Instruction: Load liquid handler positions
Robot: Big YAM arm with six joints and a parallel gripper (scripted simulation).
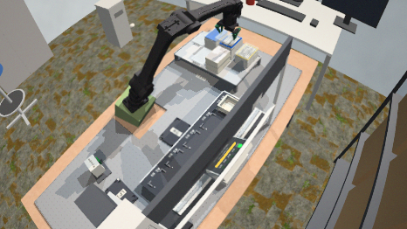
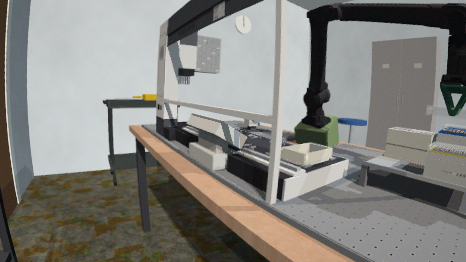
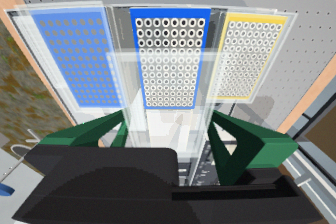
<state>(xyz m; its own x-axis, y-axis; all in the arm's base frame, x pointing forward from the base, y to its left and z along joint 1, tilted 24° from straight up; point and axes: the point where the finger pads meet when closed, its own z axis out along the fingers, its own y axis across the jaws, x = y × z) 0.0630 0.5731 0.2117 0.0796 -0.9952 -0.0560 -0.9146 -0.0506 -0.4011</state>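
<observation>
My gripper (image 3: 167, 111) is shut on a clear tip-rack cover (image 3: 167, 100) and holds it a little above the middle rack on the shelf (image 1: 218, 57). That rack has a blue plate. Its far rows show bare as white rings with dark centres; the rest shows pale through the cover. A covered blue rack (image 3: 77, 60) with small tips stands to its left and a covered yellow rack (image 3: 245, 55) to its right. In the top view the gripper (image 1: 227, 32) hangs over the shelf's far side. The one-well reservoir (image 1: 228, 103) sits open in the deck position nearest the shelf.
Two stacked pale blocks (image 1: 217, 58) stand at the shelf's near side. The handler's dark gantry wall (image 1: 244, 114) runs along the deck. A dark nest (image 1: 175, 131) lies beside the arm's base (image 1: 135, 107). A small box with a green button (image 1: 93, 166) stands further along the table.
</observation>
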